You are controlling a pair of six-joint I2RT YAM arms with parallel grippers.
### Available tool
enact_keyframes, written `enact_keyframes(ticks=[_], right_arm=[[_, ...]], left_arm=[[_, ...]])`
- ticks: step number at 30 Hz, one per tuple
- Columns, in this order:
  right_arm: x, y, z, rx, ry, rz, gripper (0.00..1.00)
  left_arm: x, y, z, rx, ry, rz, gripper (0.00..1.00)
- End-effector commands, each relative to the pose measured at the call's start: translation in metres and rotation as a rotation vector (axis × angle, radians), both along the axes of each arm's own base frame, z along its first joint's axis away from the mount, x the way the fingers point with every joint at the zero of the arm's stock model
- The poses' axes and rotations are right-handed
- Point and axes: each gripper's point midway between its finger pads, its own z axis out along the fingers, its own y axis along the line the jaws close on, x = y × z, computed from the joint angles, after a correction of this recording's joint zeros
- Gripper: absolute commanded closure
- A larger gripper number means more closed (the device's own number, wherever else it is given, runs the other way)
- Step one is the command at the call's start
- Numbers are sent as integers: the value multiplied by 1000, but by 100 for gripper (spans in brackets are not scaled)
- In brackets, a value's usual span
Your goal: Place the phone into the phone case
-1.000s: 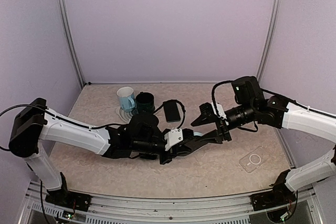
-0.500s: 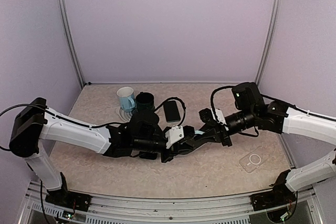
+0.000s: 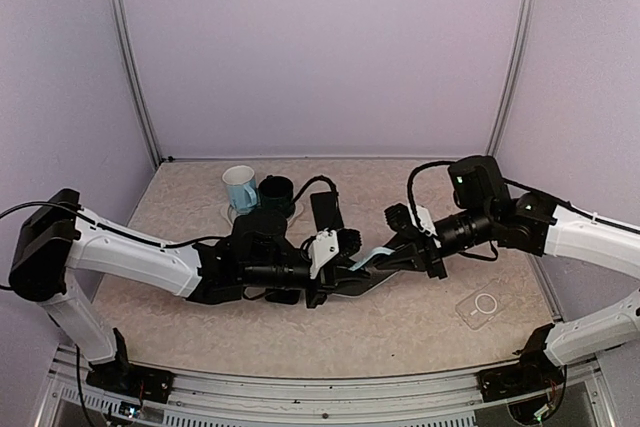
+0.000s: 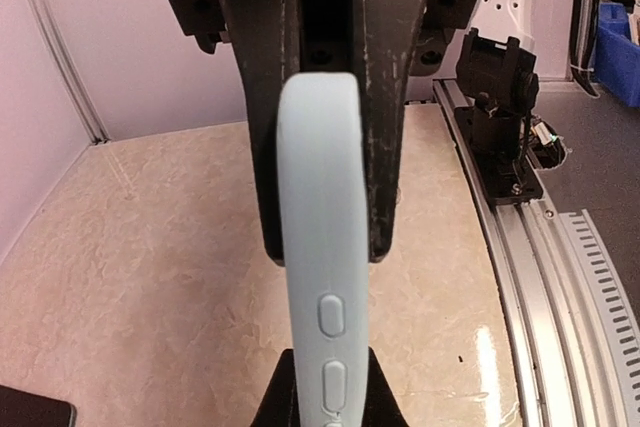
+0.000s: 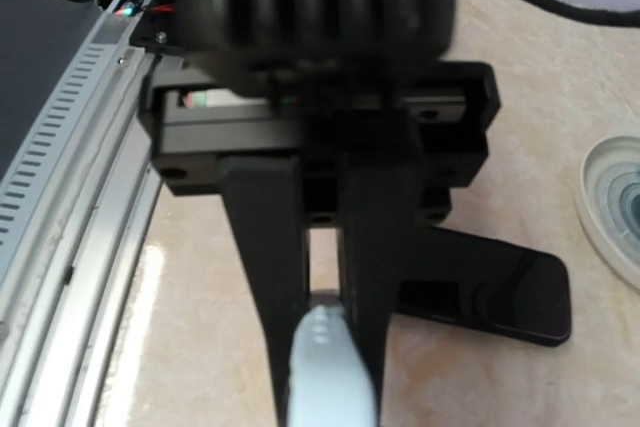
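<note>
**Operator:** Where is the case?

**Guide:** You find the pale blue case at mid-table, held above the table between the two grippers. In the left wrist view you see it edge-on, with two side buttons showing.

**Operator:** How do the jaws stand?

**Guide:** The left gripper has its jaws closed tight on one end of the case. The right gripper is clamped on the other end, with its fingers pressed against both faces. The two grippers point at each other, almost tip to tip.

**Operator:** Where is the phone?

**Guide:** You see the black phone lying flat on the table just behind the grippers. It is apart from the case, and neither gripper touches it.

**Operator:** What else is on the table?

**Guide:** A light blue mug and a dark mug stand side by side, left of the phone. A clear case lies flat near the right edge, well apart from the grippers.
</note>
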Motion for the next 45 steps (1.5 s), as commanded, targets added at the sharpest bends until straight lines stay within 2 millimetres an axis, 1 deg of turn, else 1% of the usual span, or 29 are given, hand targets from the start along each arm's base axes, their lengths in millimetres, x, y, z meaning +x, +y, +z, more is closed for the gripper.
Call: enact_keyframes(ticks=[1,2,4,5,6,7,8,11,13,14,15,18,20,24,25,28,32,33,34,35,36,37,38,39,41,42,43,44,45], right_arm=[[-3,2,26,85,-48,18,100],[-2,2,24,91,-41,4,96],[9,2,22,105,-29,-73,71],[17,0,20,116,-15,-123,54],[22,-3,19,140,9,-160,43],[25,-7,16,167,40,-183,36],[25,-10,18,207,55,-188,33],[12,-14,23,300,79,-133,29],[4,-13,29,353,107,-99,30],[3,-12,33,376,118,-88,32],[2,-11,36,394,129,-75,37],[-1,-6,42,425,137,-36,60],[-3,-4,40,426,164,-11,68],[-2,3,35,409,192,11,77],[-2,4,35,408,195,18,81],[-4,7,40,412,198,53,94],[0,10,44,399,207,42,100],[3,10,45,398,206,24,100],[6,10,46,399,205,10,100],[9,10,46,396,207,-13,100],[15,9,46,389,214,-49,100],[21,8,44,378,228,-89,100],[28,6,43,368,250,-129,100],[35,5,40,353,281,-174,100],[50,3,28,317,357,-258,100],[58,4,20,290,411,-302,100],[66,5,11,259,466,-346,100],[74,9,5,229,518,-383,100],[81,12,-2,196,578,-420,100]], left_arm=[[2,-6,1,-34,45,7,100],[3,-6,2,-41,43,16,100],[8,-3,10,-81,40,39,100],[9,-1,17,-113,42,45,100],[10,1,24,-152,50,45,100],[9,4,32,-193,59,37,100],[7,6,39,-238,71,28,100],[1,16,61,-355,81,11,100],[-2,18,75,-402,95,-7,100],[-6,18,79,-415,103,-24,100],[-9,19,83,-427,107,-43,100],[-14,21,87,-459,121,-76,100],[-11,22,90,-472,139,-73,100],[-10,25,99,-513,146,-90,100],[-10,25,101,-523,143,-96,100],[-5,24,98,-519,171,-102,100],[0,25,92,-497,195,-91,100],[3,24,88,-480,203,-75,95],[7,24,83,-461,213,-54,81],[11,25,77,-443,222,-26,61],[18,27,69,-420,229,16,47],[26,31,62,-399,230,66,38],[37,37,58,-381,226,142,31],[53,45,50,-357,220,251,28],[88,69,33,-280,198,503,24],[98,81,31,-251,181,592,23],[106,94,23,-214,170,677,22],[110,106,19,-195,168,738,22],[114,119,21,-195,167,794,22]])
